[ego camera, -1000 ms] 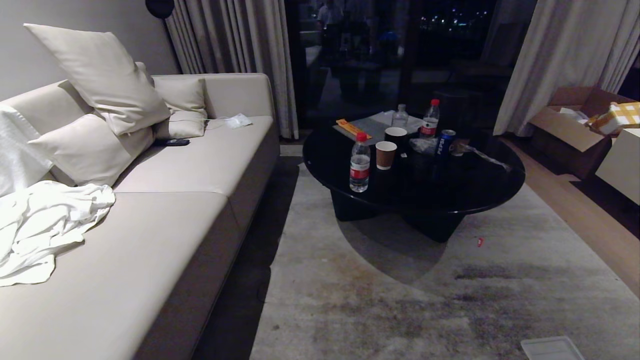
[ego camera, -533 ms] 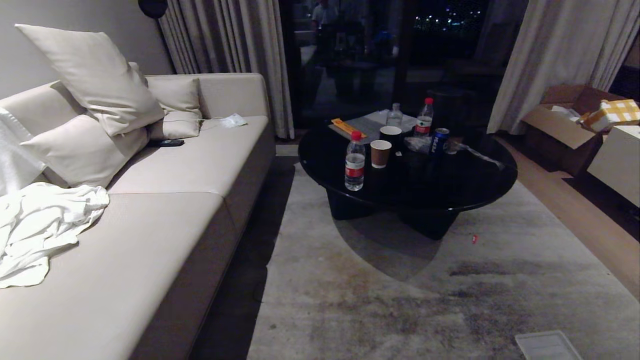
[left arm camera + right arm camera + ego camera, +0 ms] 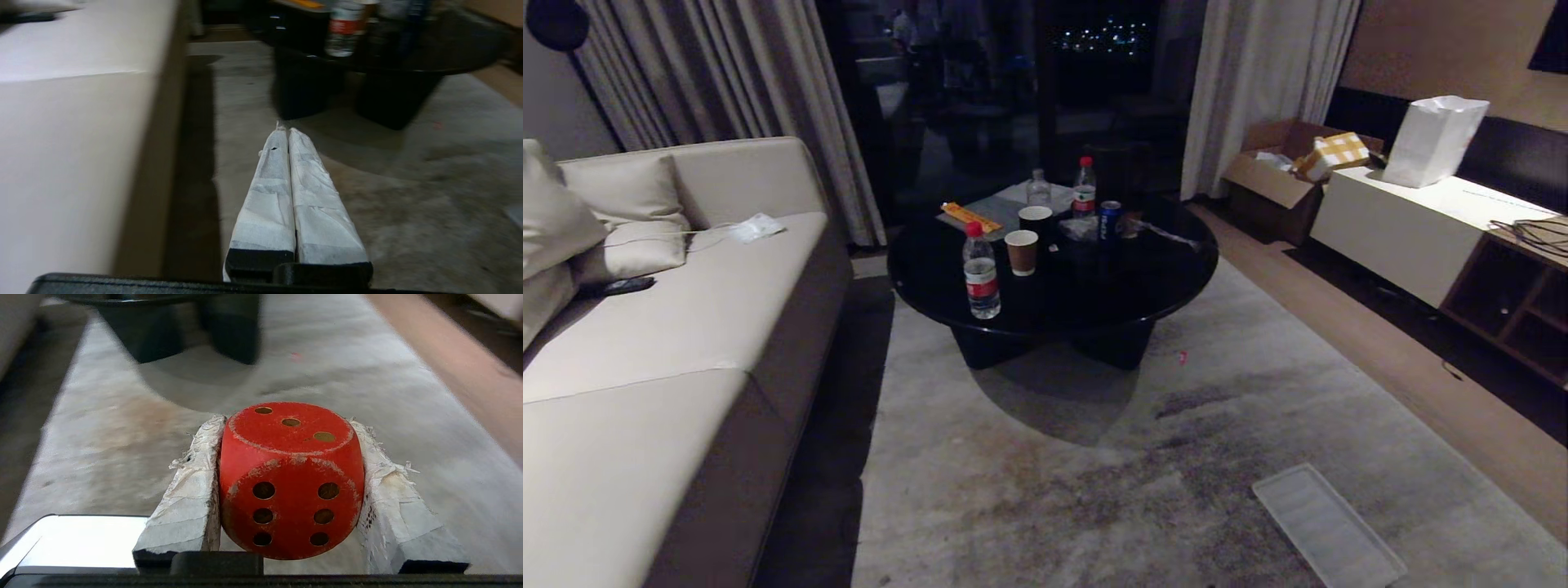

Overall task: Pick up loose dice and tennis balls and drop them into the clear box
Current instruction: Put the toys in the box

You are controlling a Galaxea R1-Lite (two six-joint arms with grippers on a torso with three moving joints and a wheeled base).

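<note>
Between the taped fingers (image 3: 196,486) of the right gripper (image 3: 286,428), at the centre of the right wrist view, sits one red die (image 3: 291,479); the fingers press its two sides, parted just as wide as the die; its three-pip face points up and its six-pip face looks at the camera; the die hangs above the grey rug (image 3: 408,416).

Across the middle of the left wrist view the left gripper (image 3: 284,131) holds nothing; its two wrapped fingers (image 3: 269,196) lie pressed together; it hovers over the rug beside the sofa edge (image 3: 155,163).

Neither arm shows in the head view; at left runs a beige sofa (image 3: 670,343) with cushions (image 3: 621,212) and a dark remote (image 3: 617,286); at upper centre a round black tabletop (image 3: 1127,286) carries three bottles, two red-capped and one clear (image 3: 982,271), two paper cups (image 3: 1021,251) and one blue can (image 3: 1109,220); a small red scrap (image 3: 1183,356) lies on the rug right of the tabletop's base; at lower right lies one flat ribbed translucent panel (image 3: 1327,527); at upper right stand an open cardboard box (image 3: 1270,175), a white cabinet (image 3: 1388,229) and a white bag (image 3: 1433,140).

No clear box and no tennis balls show in any view; one die is the only die seen.
</note>
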